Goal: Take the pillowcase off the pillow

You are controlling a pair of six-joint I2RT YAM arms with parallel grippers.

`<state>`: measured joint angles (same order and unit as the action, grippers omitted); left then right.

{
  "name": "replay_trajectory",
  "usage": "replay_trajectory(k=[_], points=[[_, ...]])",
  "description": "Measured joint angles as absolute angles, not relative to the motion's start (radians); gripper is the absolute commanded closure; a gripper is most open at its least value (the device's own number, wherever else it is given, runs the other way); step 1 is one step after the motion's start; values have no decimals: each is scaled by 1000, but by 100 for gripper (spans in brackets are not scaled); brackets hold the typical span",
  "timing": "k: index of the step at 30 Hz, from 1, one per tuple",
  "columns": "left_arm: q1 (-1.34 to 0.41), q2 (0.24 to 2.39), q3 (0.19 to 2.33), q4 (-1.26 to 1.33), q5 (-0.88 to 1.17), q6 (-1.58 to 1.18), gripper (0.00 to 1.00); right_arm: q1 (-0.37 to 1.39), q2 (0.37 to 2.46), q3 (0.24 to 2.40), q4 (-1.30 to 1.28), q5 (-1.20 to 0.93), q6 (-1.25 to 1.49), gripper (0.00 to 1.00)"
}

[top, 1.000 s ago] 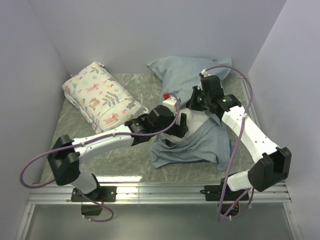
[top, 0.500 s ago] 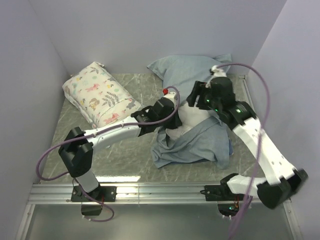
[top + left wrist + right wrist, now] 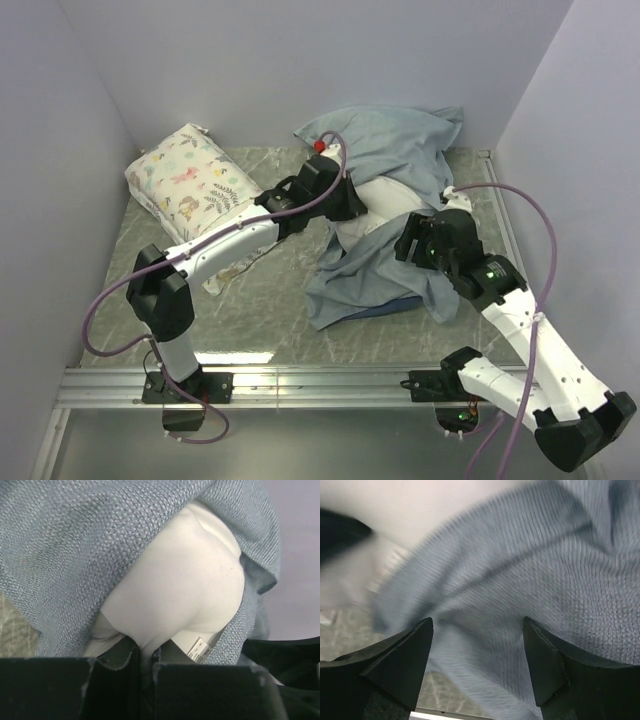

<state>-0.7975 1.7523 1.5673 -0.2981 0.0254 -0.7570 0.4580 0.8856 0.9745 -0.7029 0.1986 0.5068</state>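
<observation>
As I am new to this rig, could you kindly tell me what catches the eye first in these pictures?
The grey-blue pillowcase heaped right of centre stands out, with the off-white pillow bulging from it. The left pincer is shut on a fold of that pillow, while the right pincer hangs open over the cloth. A floral pillow lies at the back left.

Mostly covered, partly blurred
The pillowcase [image 3: 390, 140] hid most of the pillow [image 3: 388, 203]; the right wrist view was blurred.
</observation>
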Motion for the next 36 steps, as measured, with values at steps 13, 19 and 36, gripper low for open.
replay_trajectory(k=[13, 19, 36], points=[[-619, 1752, 1650, -377, 119, -753, 100, 462, 849, 946, -698, 246, 531, 100], [-479, 1745, 1652, -388, 170, -754, 100, 462, 838, 934, -696, 267, 531, 100], [-326, 1744, 1721, -432, 292, -772, 100, 365, 864, 771, -574, 237, 553, 67]])
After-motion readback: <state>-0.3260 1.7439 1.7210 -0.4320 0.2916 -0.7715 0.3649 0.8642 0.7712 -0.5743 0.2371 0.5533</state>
